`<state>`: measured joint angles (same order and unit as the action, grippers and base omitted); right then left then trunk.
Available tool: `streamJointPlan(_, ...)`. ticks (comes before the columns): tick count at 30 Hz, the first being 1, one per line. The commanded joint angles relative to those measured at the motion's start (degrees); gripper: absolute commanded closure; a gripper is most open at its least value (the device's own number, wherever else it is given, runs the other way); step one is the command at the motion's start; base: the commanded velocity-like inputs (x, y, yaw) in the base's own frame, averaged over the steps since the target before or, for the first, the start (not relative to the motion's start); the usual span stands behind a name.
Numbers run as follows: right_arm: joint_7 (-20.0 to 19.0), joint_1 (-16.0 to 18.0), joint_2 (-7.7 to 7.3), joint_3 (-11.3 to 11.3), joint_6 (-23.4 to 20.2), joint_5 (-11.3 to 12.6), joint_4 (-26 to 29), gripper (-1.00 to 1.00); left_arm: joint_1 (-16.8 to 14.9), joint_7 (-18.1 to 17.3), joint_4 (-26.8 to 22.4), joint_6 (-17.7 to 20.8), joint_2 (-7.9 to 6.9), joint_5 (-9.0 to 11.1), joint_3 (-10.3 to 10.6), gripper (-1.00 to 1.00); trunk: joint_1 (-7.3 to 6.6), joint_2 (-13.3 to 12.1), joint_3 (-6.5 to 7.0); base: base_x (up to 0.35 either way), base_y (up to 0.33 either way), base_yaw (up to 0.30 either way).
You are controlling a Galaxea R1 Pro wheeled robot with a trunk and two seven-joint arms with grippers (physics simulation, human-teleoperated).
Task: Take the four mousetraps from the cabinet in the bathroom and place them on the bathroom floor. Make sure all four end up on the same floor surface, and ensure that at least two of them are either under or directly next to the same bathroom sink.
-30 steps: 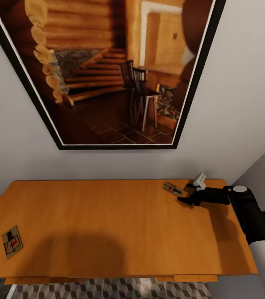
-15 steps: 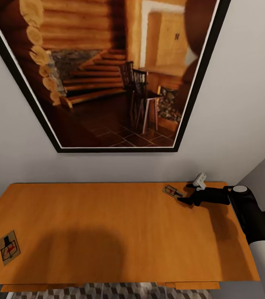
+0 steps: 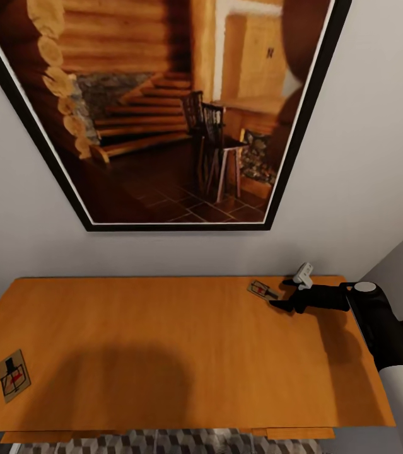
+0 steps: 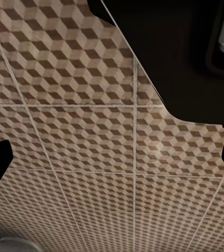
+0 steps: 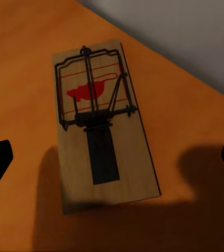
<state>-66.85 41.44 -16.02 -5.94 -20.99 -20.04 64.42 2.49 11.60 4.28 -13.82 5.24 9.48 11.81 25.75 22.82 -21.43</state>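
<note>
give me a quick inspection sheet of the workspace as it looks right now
surface: orange-brown cabinet top, flat, with a broad shadow near its front edge
job's things: two mousetraps lie on it, one near the back right, one at the front left edge; both flat, wire bars up, red mark visible
clutter: nothing seen
grippers: right gripper is open just beside the back right mousetrap, fingers either side in its wrist view, not closed on it; left gripper is open over the bathroom floor, holding nothing
cables: nothing seen
surroundings: large framed picture of a log interior on the pale wall behind; patterned tiles below the front edge
</note>
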Motion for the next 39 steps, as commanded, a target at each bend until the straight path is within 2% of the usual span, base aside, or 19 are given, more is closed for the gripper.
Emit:
streamJointPlan(1,-0.45,0.04,0.02,-0.06,-0.55,-0.23,0.06,-1.0,-0.03,0.09,0.11,-0.33,0.03,0.54,0.49,-1.0,0.03,0.1,-0.16,0.0,0.0,0.0)
streamJointPlan(19,-0.65,0.04,0.02,-0.11,-0.55,-0.26,0.08,-1.0,-0.03,0.09,0.11,-0.33,0.03,0.54,0.49,-1.0,0.03,0.1,-1.67,0.0,0.0,0.0)
streamJointPlan(39,-0.65,0.04,0.02,-0.12,-0.55,-0.26,0.09,-1.0,-0.03,0.01,0.11,-0.33,0.03,0.54,0.49,-1.0,0.03,0.1,-1.8,0.031,0.0,0.0)
